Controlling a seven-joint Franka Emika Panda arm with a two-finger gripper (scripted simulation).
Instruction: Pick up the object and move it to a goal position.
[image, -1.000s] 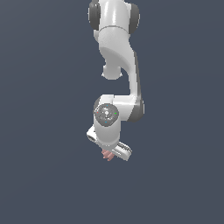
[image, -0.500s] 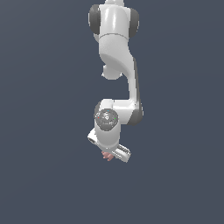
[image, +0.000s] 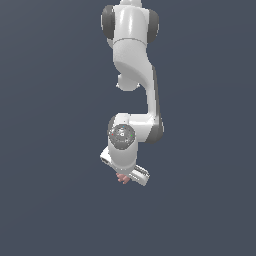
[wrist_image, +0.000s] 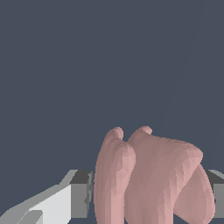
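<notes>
One small pink object (wrist_image: 148, 179) sits pinched between my tool (image: 125, 176) fingers (wrist_image: 78, 194), barely shifted over the last second, so I judge the carry not yet begun.

The white arm (image: 132, 70) hangs down from twelve o'clock, its thick upper links bending toward a round joint (image: 121, 136) with a dark, dotted face near the middle of the picture. Below that joint sits the tool (image: 125, 176), tilted so its body runs from about ten o'clock to four o'clock. A small pinkish lump (image: 123, 179) peeks out at its underside, touching it. All around is flat, dark blue-grey.
</notes>
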